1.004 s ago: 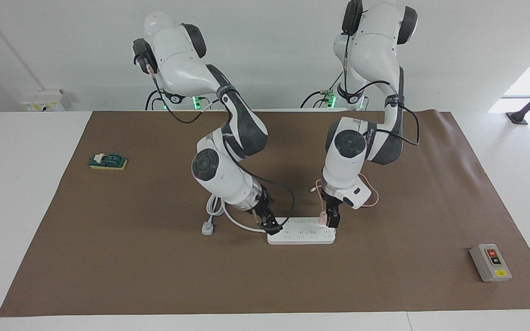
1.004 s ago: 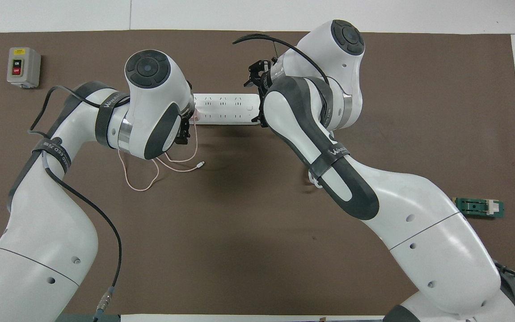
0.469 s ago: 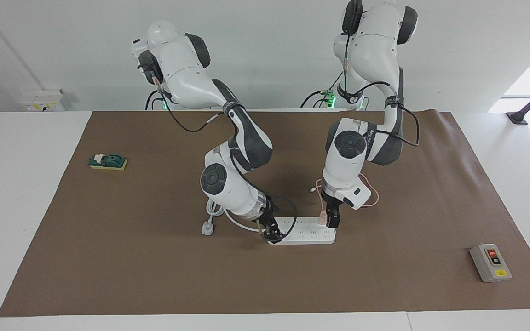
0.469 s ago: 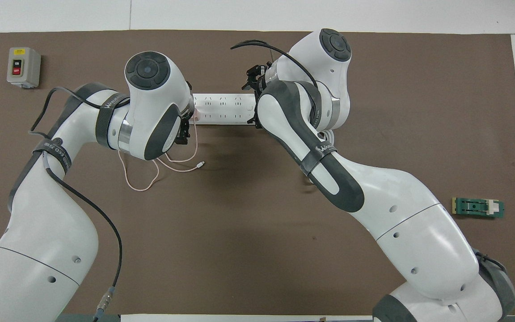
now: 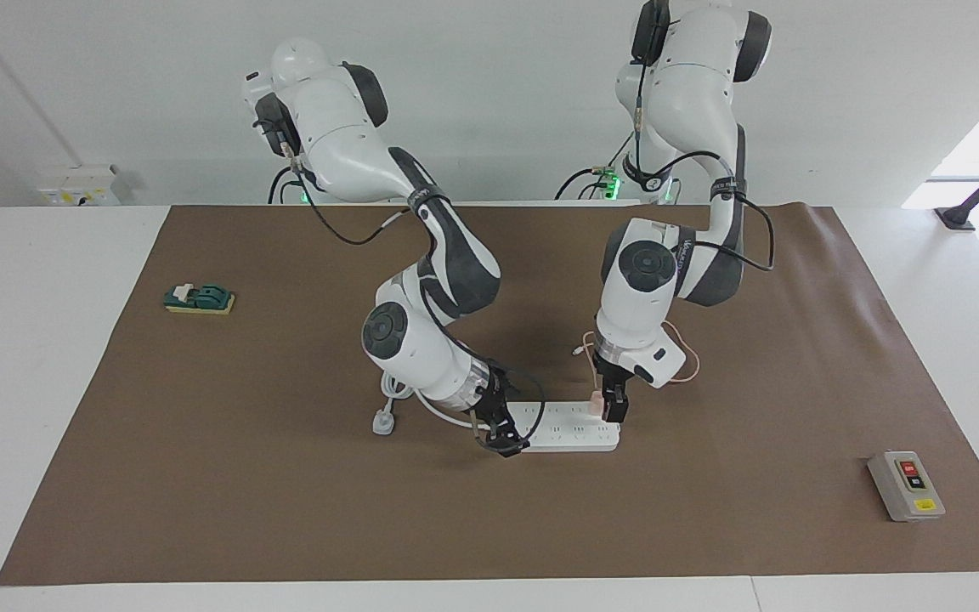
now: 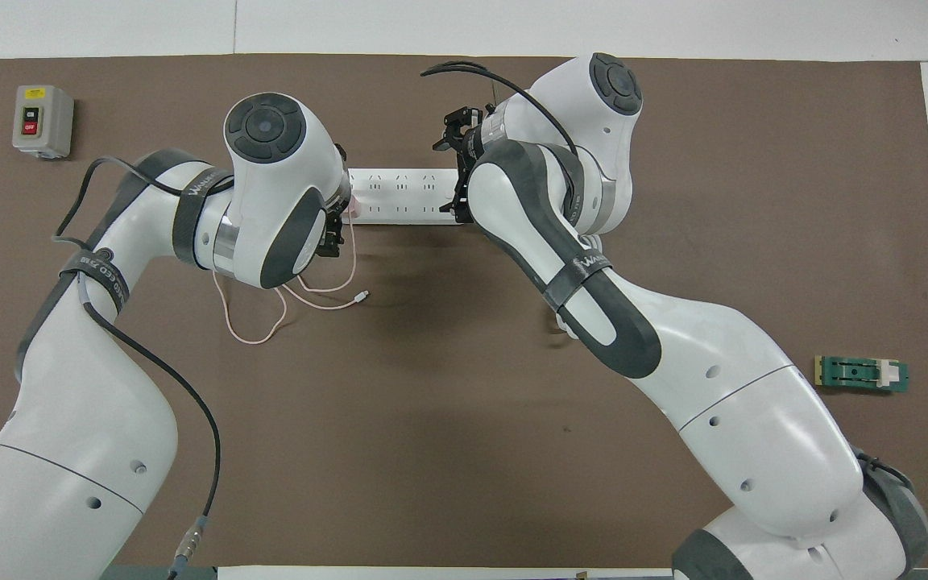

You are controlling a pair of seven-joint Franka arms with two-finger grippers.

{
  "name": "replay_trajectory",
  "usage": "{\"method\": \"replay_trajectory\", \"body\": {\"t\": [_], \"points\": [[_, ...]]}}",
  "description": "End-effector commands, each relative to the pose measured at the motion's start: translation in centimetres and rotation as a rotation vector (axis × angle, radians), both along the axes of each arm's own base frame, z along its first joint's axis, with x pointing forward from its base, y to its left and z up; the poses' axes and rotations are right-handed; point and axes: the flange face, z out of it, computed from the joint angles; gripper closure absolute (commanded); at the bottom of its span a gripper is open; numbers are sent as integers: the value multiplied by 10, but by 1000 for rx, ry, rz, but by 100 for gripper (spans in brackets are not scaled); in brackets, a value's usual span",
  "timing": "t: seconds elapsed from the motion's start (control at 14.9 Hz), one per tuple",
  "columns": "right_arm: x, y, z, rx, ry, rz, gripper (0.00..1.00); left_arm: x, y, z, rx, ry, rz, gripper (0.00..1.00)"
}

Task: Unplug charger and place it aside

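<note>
Two arms reach over one brown-covered worktop [image 5: 200,476], and both hands are down at the single white power strip [image 5: 566,433] near its middle.

The left hand [image 5: 608,406] stands upright at the end of the strip toward the left arm's side. It is placed around the one pale pink charger [image 5: 596,403], which sits plugged into the strip. Whether its fingers are pressing on the charger or merely flanking it I cannot tell.

One thin pink cable [image 6: 271,310] runs from the charger and loops on the worktop nearer the robots.

The right hand [image 5: 502,442] is at the strip's other end, tilted; its fingers are wide apart.

One grey switch box [image 5: 906,485] lies toward the left arm's end of the worktop. One small green part [image 5: 199,298] lies toward the right arm's end.
</note>
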Motion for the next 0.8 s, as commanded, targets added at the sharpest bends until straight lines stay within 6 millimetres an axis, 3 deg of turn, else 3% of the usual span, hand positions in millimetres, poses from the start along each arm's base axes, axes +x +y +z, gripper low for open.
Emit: {"method": "replay_trajectory", "body": {"t": [0.0,0.13,0.27,0.33,0.4,0.67,0.74], "points": [[-1,-6,-5,17,-14,15,0,-1,0,-4,6,-12,-1,10],[-14,-10,-8,-1,-23,47,0,-1,0,-6,8,-9,1,13],[-32,-16,-29,-21,-124,137,0,-1,0,-6,7,-11,1,19],[-37,-19,-20,14,-150,133,0,-1,0,-6,6,-12,1,26],[-37,-18,-9,57,-119,124,0,0,0,-7,2,-20,0,34],[-46,-13,-15,56,8,91,0,0,-2,-11,0,-20,5,98],[-46,-12,-16,57,16,75,0,1,-1,-12,1,-20,6,100]]}}
